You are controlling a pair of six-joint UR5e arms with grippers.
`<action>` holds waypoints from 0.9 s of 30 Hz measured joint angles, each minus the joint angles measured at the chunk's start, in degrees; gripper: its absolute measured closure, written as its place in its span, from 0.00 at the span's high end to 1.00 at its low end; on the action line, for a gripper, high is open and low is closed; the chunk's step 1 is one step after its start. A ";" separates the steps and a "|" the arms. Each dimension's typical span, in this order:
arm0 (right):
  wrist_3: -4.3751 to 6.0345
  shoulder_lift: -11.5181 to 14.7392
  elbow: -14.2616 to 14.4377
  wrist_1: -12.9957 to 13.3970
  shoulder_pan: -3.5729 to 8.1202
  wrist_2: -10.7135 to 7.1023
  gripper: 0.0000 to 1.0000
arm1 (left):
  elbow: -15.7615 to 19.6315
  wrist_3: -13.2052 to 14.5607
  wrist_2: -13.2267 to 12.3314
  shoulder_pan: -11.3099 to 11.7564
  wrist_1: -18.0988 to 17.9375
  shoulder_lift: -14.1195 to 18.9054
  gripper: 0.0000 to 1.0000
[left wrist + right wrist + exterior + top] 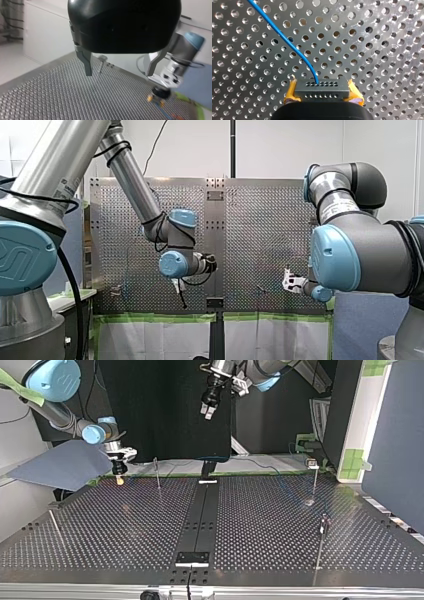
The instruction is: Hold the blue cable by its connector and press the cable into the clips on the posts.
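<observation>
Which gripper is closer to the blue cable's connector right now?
Right. My right gripper is shut on the connector; my left gripper hangs open, raised above the table, well away from it.

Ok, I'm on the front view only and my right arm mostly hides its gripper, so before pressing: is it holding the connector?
Observer: Yes. In the right wrist view the right gripper, yellow-padded, is shut on the black rectangular connector, with the thin blue cable running out of it.
Operator: And the left one?
Observer: The left wrist view shows the left gripper open and empty above the perforated metal table.
</observation>
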State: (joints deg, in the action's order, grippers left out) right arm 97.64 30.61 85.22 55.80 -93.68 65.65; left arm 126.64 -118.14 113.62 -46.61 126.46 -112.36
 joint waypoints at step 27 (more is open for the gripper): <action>-0.50 11.24 4.22 -1.85 0.96 -0.52 0.00 | 11.52 13.96 1.39 2.78 -5.34 0.03 1.00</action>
State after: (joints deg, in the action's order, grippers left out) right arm 97.14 41.86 89.45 53.96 -92.73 65.13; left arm 138.16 -104.18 115.00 -43.83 121.12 -112.33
